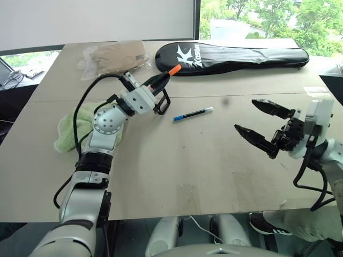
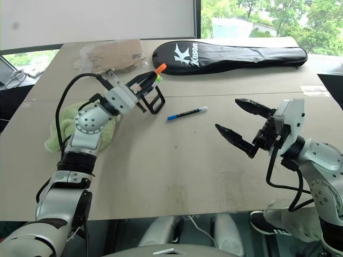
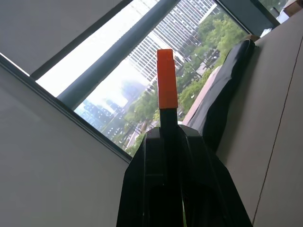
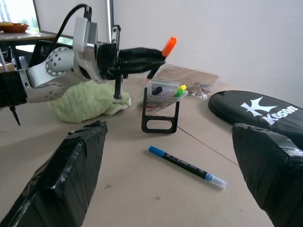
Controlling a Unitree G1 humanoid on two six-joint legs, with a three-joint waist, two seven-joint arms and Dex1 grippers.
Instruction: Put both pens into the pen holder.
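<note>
Pens are judged light, stiff and slick, best pinched mid-barrel. At lower right the right gripper [image 1: 258, 122] is spread wide, empty. The blue pen [image 1: 193, 114] lies at frame centre; beyond, upper left, the orange-ended pen [image 1: 167, 74] is clamped in the left gripper [image 1: 158, 83] beside the pen holder [image 4: 161, 106].

Orange-ended black pen [image 1: 170, 72] clamped in left hand [image 1: 155, 85], tip raised. Blue-ended pen [image 1: 193, 114] flat on table. Black-framed pen holder [image 4: 161, 106] upright just beside left hand.

Bright daylight enters through the windows [image 1: 257, 19] behind the table; shadows are soft, focus sharp.
</note>
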